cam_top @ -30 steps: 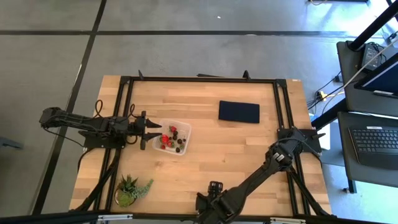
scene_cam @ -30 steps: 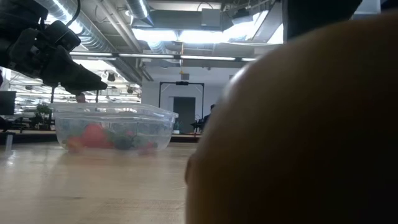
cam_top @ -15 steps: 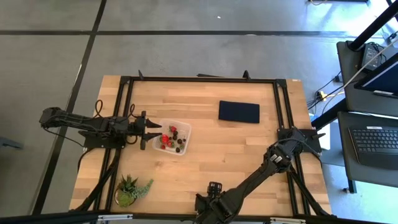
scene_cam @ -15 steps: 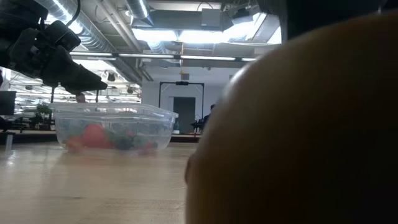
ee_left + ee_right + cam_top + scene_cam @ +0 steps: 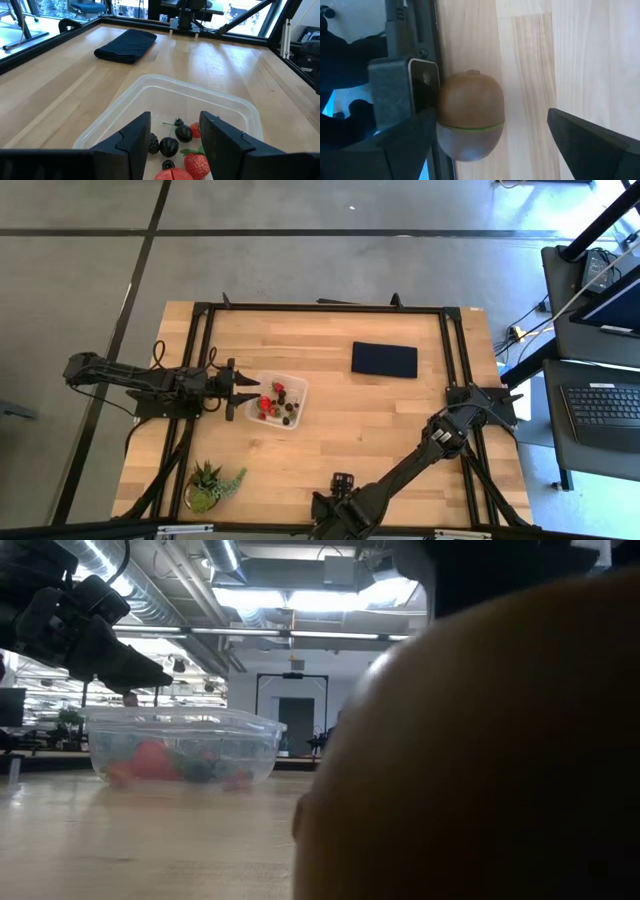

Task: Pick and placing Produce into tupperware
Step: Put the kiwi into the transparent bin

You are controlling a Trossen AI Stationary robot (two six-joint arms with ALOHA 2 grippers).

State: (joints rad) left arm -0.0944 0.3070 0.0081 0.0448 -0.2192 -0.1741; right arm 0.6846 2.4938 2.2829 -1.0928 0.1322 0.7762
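Note:
The clear tupperware (image 5: 279, 400) stands left of the table's middle and holds red strawberries (image 5: 196, 164) and dark berries (image 5: 169, 146). My left gripper (image 5: 175, 120) is open and hovers level over the container's left wall (image 5: 245, 392), its fingers above the fruit. The brown kiwi (image 5: 470, 115) lies on the table at the near edge, against a dark box, and fills the right of the low view (image 5: 470, 750). My right gripper (image 5: 492, 117) is open at the near edge (image 5: 338, 488), with one finger on each side of the kiwi. My right gripper has one finger (image 5: 415, 132) close beside the kiwi's side (image 5: 444, 125), but I cannot tell whether it touches. The other finger (image 5: 585, 142) stands well apart from the fruit. The kiwi rests on the table.
A folded dark blue cloth (image 5: 384, 360) lies on the far right part of the table. A spiky potted plant (image 5: 212, 483) stands at the near left corner. Black frame rails (image 5: 320, 308) run round the table. Bare wood lies between the container and the kiwi.
My right gripper has come down a little at the near edge, over the kiwi. The left gripper and the tupperware have kept still.

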